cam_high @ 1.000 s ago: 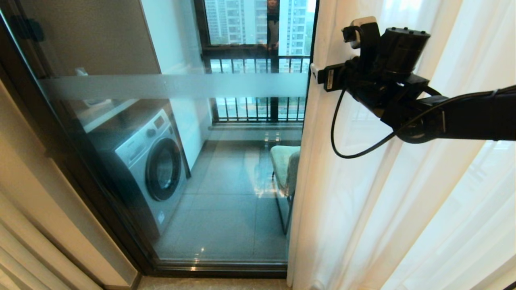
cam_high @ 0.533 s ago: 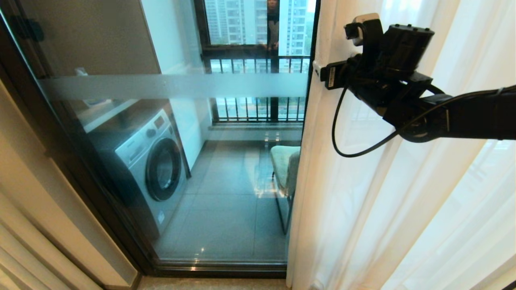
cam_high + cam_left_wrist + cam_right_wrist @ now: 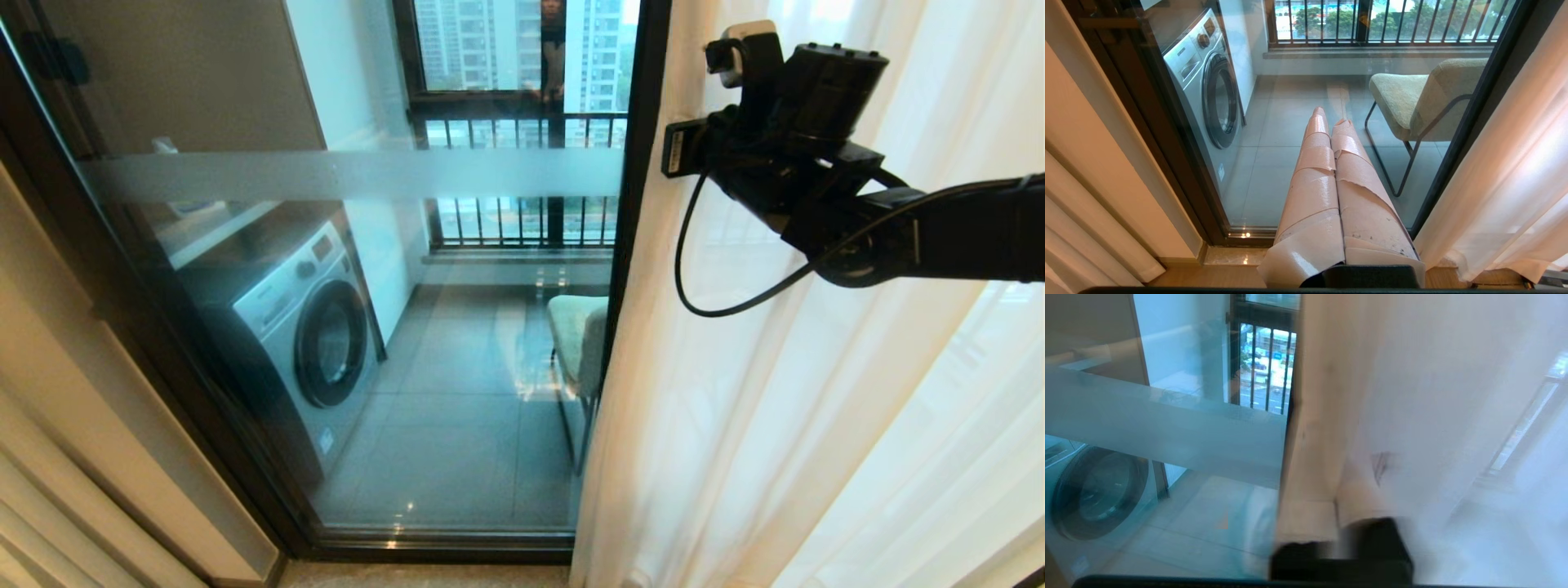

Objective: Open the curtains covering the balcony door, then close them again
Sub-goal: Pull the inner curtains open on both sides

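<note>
Right gripper (image 3: 682, 151): raised at the leading edge of the white sheer (image 3: 735, 425), jaws narrowed on that edge; the fingertips are buried in fabric, so the pinch itself is hard to see.
Left gripper (image 3: 1327, 122): parked low, taped fingers pressed together, holding nothing.
Curtains: sheer gathered on the right; beige drape (image 3: 73, 457) at the left, cut off by the frame.
Balcony door (image 3: 359, 175): glass and frosted band mostly uncovered.
Progress: door looks largely open to view; whether the opening pull is finished I cannot tell, and closing remains.
Hidden: curtain rail and top of the panels out of view.
</note>
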Available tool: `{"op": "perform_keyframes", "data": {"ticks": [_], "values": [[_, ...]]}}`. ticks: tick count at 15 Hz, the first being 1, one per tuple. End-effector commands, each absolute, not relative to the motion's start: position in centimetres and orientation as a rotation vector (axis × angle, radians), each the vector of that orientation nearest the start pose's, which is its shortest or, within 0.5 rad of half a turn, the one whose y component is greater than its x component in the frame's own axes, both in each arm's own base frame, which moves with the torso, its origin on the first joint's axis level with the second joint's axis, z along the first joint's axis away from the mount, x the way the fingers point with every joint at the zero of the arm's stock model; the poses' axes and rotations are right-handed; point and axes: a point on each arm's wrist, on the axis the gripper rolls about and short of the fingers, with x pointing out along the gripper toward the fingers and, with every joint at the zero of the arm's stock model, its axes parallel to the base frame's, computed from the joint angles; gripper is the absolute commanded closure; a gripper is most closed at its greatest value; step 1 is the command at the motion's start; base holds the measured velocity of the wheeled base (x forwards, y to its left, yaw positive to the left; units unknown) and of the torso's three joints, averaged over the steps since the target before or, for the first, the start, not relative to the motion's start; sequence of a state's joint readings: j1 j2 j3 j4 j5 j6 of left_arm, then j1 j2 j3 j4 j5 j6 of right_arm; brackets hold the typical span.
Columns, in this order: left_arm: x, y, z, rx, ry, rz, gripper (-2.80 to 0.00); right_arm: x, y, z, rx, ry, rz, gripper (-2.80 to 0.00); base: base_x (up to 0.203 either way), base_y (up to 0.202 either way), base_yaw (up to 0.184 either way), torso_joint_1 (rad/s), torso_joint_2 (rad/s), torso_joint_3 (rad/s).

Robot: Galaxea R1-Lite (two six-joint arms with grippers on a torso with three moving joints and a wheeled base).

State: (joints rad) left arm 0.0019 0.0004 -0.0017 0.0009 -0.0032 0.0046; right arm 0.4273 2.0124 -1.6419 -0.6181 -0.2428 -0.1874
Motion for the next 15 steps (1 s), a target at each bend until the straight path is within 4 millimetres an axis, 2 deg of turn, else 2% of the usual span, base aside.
{"op": "perform_keyframes", "data": {"ticks": [1, 5, 9, 15], "values": [[-2.3, 0.0, 7.6, 0.005, -0.002, 0.000, 0.00, 38.0, 16.8, 30.7, -0.096, -0.277, 0.158, 0.00, 0.000, 0.000, 0.000, 0.000, 0.00, 0.000], [-2.3, 0.0, 7.6, 0.005, -0.002, -0.002, 0.00, 37.3, 16.2, 31.1, -0.090, -0.295, 0.151, 0.00, 0.000, 0.000, 0.000, 0.000, 0.00, 0.000], [-2.3, 0.0, 7.6, 0.005, -0.001, 0.000, 0.00, 36.0, 14.2, 32.3, -0.085, -0.326, 0.114, 0.00, 0.000, 0.000, 0.000, 0.000, 0.00, 0.000], [-2.3, 0.0, 7.6, 0.005, 0.000, 0.000, 0.00, 32.3, 11.5, 33.4, -0.085, -0.352, 0.079, 0.00, 0.000, 0.000, 0.000, 0.000, 0.00, 0.000]]}}
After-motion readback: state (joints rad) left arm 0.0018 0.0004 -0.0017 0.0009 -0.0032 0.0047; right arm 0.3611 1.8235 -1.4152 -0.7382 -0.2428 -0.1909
